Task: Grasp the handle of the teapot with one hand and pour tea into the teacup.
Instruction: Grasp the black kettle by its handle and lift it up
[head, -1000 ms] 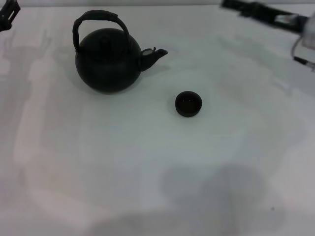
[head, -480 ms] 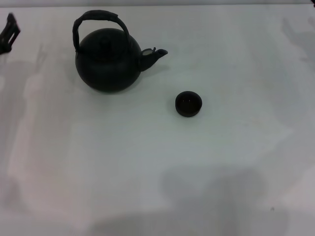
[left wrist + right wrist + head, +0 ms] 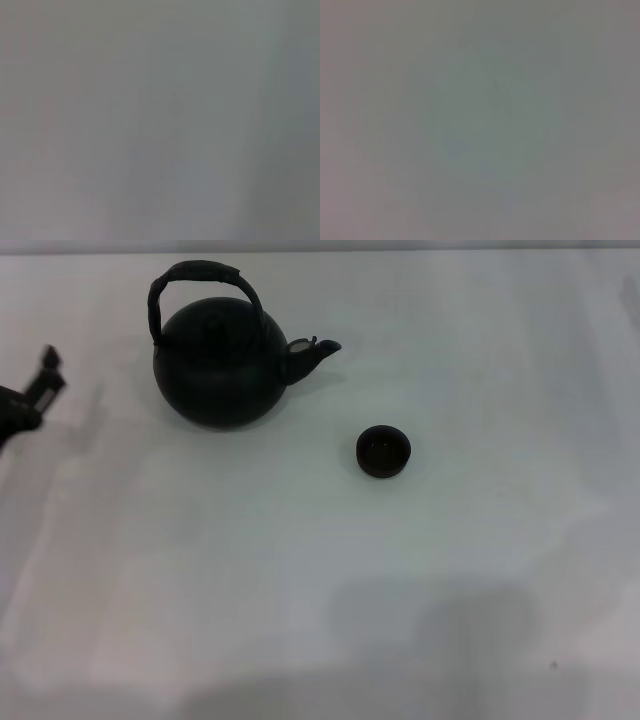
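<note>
The round matte black teapot (image 3: 220,360) stands upright at the back left of the white table in the head view, spout pointing right. Its arched black handle (image 3: 197,276) rises over the lid. The tiny dark teacup (image 3: 383,451) sits to the right of and nearer than the pot, apart from it. My left gripper (image 3: 28,398) shows at the left edge, well left of the teapot and touching nothing. My right gripper is out of view. Both wrist views show only a plain grey surface.
The white table (image 3: 320,570) spreads wide around the pot and cup. Soft shadows lie along its near edge and left side.
My left gripper has come down and toward the teapot along the left edge. The right arm, seen at the top right a second ago, has left the view.
</note>
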Robot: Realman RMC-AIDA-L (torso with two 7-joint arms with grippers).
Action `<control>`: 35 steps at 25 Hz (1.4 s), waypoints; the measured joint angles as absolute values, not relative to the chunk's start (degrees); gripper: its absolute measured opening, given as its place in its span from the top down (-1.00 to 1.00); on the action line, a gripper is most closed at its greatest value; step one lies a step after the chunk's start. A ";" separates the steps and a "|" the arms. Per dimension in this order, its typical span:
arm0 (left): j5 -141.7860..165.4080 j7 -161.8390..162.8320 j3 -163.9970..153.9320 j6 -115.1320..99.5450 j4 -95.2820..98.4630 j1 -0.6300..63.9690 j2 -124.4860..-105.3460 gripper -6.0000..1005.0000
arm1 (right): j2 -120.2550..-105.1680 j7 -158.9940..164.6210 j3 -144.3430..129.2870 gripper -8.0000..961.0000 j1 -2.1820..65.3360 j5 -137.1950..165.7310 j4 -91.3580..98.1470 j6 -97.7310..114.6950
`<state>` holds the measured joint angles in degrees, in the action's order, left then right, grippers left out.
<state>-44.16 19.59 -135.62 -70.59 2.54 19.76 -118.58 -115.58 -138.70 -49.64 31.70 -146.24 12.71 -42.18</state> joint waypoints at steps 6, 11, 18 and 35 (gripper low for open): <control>-32.56 21.51 -135.67 -73.31 2.40 19.55 -118.49 -0.77 | -115.68 -140.48 -49.83 -0.80 34.72 -146.07 12.67 -36.59; -27.91 21.59 -135.50 -74.46 3.24 20.21 -118.55 -0.76 | -115.83 -141.68 -49.84 -0.80 35.13 -146.07 12.27 -36.35; -29.89 21.47 -134.74 -74.88 2.67 22.73 -118.50 -0.76 | -115.84 -141.52 -49.62 -0.80 35.01 -146.25 11.97 -36.30; -32.35 21.37 -134.74 -67.39 2.56 29.03 -118.01 -0.67 | -116.02 -141.34 -49.23 -0.80 35.19 -146.53 10.84 -36.66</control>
